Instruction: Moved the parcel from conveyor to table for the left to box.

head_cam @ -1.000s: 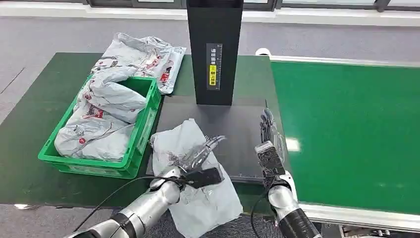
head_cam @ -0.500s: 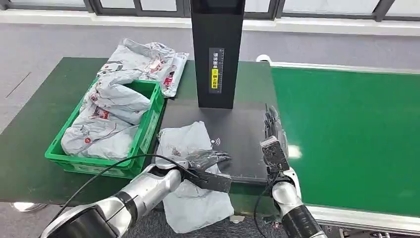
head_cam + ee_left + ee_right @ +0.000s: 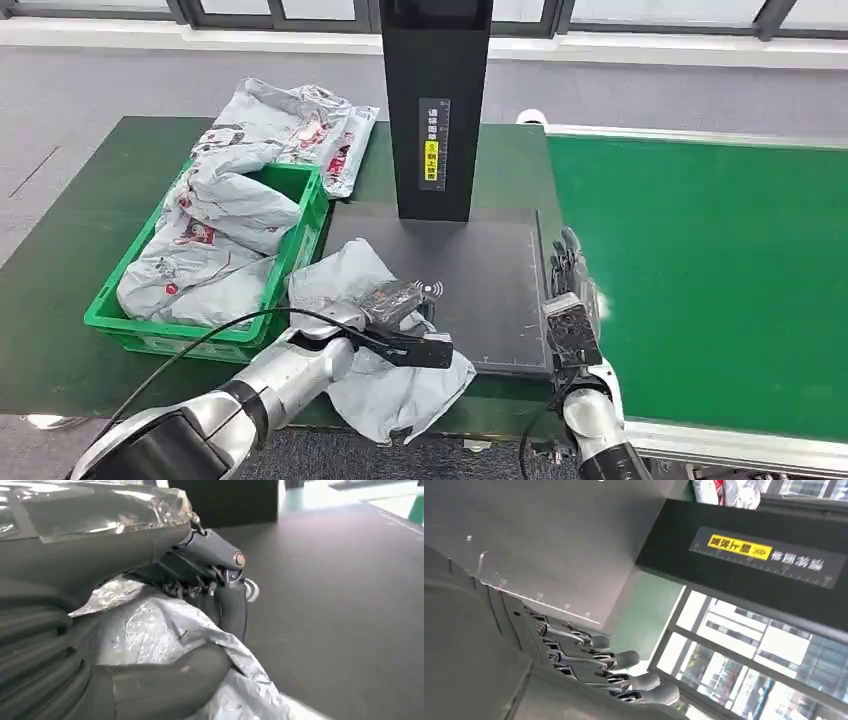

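A crumpled grey plastic parcel [image 3: 385, 385] lies on the near left part of the dark mat [image 3: 485, 285], hanging over the table's front edge. My left hand [image 3: 392, 304] sits on its upper part with fingers curled in, gripping a bunch of the plastic. In the left wrist view the dark fingers [image 3: 227, 587] and the thumb [image 3: 170, 672] close around a fold of the parcel [image 3: 160, 625]. My right hand [image 3: 570, 285] stands on edge at the mat's right border beside the conveyor, fingers [image 3: 624, 667] straight and apart, holding nothing.
A green crate [image 3: 302, 248] full of grey parcels stands left of the mat, with more parcels [image 3: 300, 120] piled behind it. A tall black scanner pillar [image 3: 435, 110] rises at the mat's far edge. The green conveyor belt [image 3: 700, 270] runs along the right.
My left hand's fingers have curled in on the parcel and drawn it left, toward the crate. My right hand has shifted slightly right, toward the conveyor.
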You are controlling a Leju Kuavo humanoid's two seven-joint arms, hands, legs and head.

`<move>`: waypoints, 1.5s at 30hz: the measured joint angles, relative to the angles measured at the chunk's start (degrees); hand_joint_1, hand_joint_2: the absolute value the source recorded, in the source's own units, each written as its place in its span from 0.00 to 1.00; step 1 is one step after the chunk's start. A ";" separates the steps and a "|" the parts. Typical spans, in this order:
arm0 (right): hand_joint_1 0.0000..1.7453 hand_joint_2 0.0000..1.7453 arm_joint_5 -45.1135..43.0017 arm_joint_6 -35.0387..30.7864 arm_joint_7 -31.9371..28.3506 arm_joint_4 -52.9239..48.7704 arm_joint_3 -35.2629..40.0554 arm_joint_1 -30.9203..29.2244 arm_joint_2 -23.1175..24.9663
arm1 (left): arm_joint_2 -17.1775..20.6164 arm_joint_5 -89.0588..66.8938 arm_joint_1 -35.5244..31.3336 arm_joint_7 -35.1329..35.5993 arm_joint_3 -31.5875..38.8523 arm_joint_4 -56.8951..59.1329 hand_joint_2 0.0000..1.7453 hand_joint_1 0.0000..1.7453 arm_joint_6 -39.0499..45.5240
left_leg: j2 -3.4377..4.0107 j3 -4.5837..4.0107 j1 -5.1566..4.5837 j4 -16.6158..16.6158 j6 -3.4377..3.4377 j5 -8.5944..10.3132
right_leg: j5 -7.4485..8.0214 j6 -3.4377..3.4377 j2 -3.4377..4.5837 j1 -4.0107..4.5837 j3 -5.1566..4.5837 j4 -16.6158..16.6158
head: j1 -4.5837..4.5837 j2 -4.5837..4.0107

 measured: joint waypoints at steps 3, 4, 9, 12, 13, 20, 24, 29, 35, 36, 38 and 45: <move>0.00 0.00 -0.13 0.29 -0.28 -1.42 -1.12 1.52 0.07 | 1.12 -1.64 0.40 -0.94 1.91 -1.64 1.00 1.00 6.78 | 0.04 -0.43 0.00 0.00 -0.01 0.01 | 0.01 0.00 0.07 0.01 -0.48 0.01 | -0.04 0.00; 0.00 0.00 -0.57 0.27 -0.46 -2.01 -1.44 2.15 0.07 | 1.77 -2.31 0.58 -0.92 2.84 -2.62 1.00 1.00 9.79 | 0.09 -0.56 0.00 0.00 -0.07 0.05 | 0.02 -0.01 0.08 0.03 -0.62 0.01 | 0.00 0.00; 0.00 0.00 -2.08 -0.08 -1.38 -4.59 -2.38 5.14 0.07 | 3.80 -4.54 0.97 0.19 7.60 -7.56 1.00 1.00 17.42 | 0.10 -0.76 0.04 0.00 -0.08 0.06 | 0.02 -0.01 0.13 0.02 -0.83 0.03 | 0.00 0.00; 0.00 0.00 -2.97 -0.98 -1.73 -6.34 -2.56 6.89 0.07 | 5.12 -5.85 1.12 1.70 10.94 -11.12 1.00 1.00 23.41 | 0.13 -0.91 0.05 0.00 -0.07 0.05 | 0.02 -0.01 0.22 0.01 -0.97 0.03 | 0.00 0.00; 0.00 0.00 -3.43 -1.29 -2.06 -6.84 -2.58 7.56 0.04 | 5.62 -6.82 1.13 2.58 12.12 -12.64 1.00 1.00 25.22 | 0.14 -0.93 0.06 0.00 -0.07 0.05 | 0.02 -0.01 0.22 0.01 -1.01 0.03 | 0.00 0.00; 0.00 0.00 -5.18 -2.58 -3.50 -8.79 -2.60 10.32 0.04 | 10.30 -9.42 1.05 4.74 21.08 -24.51 1.00 1.00 33.48 | 0.25 -1.04 0.06 -0.01 -0.08 0.05 | 0.02 -0.01 0.35 0.05 -1.16 0.04 | -0.02 0.00; 0.00 0.00 -5.71 -2.90 -3.78 -9.05 -2.60 10.41 0.04 | 11.69 -10.74 1.49 2.84 25.41 -29.67 1.00 1.00 35.64 | 0.25 -1.07 0.09 -0.01 -0.08 0.06 | 0.02 -0.01 0.34 0.04 -1.16 0.05 | -0.02 0.00; 0.00 0.00 -6.30 -3.08 -4.37 -9.03 -2.60 10.41 0.04 | 11.74 -13.88 3.46 -0.50 32.96 -35.28 1.00 1.00 35.69 | 0.25 -1.09 0.08 -0.01 -0.07 0.05 | 0.02 -0.01 0.34 0.01 -1.19 0.05 | 0.00 0.00; 0.00 0.00 -6.71 -3.15 -4.59 -9.03 -2.60 10.39 0.04 | 11.41 -17.69 5.33 -2.91 39.02 -39.44 1.00 1.00 35.71 | 0.26 -1.11 0.08 -0.01 -0.07 0.05 | 0.02 -0.01 0.34 0.02 -1.20 0.05 | -0.02 0.00; 0.00 0.00 -6.78 -3.23 -4.66 -9.03 -2.60 10.37 0.04 | 11.25 -19.99 5.81 -2.97 40.75 -40.38 1.00 1.00 35.71 | 0.26 -1.12 0.08 -0.01 -0.07 0.05 | 0.02 -0.01 0.37 0.02 -1.21 0.05 | 0.00 0.00; 0.00 0.00 -6.80 -3.41 -4.79 -9.03 -2.60 10.38 0.07 | 11.08 -24.21 6.60 -3.52 45.06 -42.20 1.00 1.00 35.75 | 0.33 -1.11 0.08 -0.01 -0.08 0.04 | 0.02 -0.01 0.47 0.04 -1.24 0.05 | 0.00 0.00; 0.00 0.00 -6.60 -3.76 -5.03 -9.03 -2.60 10.37 0.26 | 10.58 -26.60 8.29 -5.01 55.62 -46.27 1.00 1.00 35.84 | 0.38 -1.16 0.09 -0.02 -0.10 0.04 | 0.02 -0.03 0.47 0.08 -1.30 0.05 | 0.00 0.00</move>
